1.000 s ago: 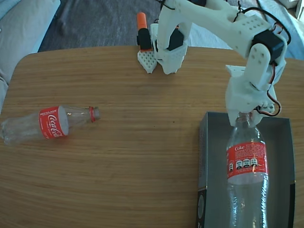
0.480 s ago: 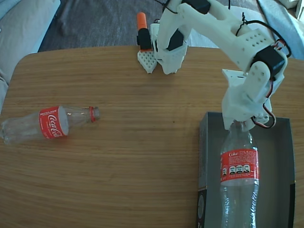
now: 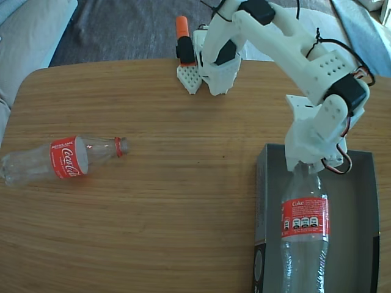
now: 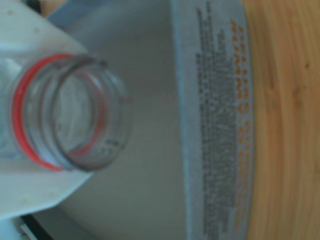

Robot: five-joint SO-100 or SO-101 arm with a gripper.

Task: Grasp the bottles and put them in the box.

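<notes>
**A:** What does the fixed view give you?

**B:** I have the gripper [image 3: 305,166] closed on the neck of one bottle [image 3: 303,238], whose body hangs down into the box [image 3: 360,201] at the lower right. My judgement: I'm in the lowering step for the first of two. The other bottle [image 3: 58,160] lies on its side on the table [image 3: 183,213], far to the left, well apart from the arm.

**A:** And the next move?

**B:** I'd say lay this one flat along one side of the box, leaving room for the second, then release and go left.

**A:** Wrist view?

**B:** The held bottle's open mouth [image 4: 82,120] with its red neck ring sits right against the white finger [image 4: 35,192], at the left of the picture. Behind it I see the box floor and its printed wall [image 4: 215,125], with table wood beyond. The other finger isn't visible here.
</notes>
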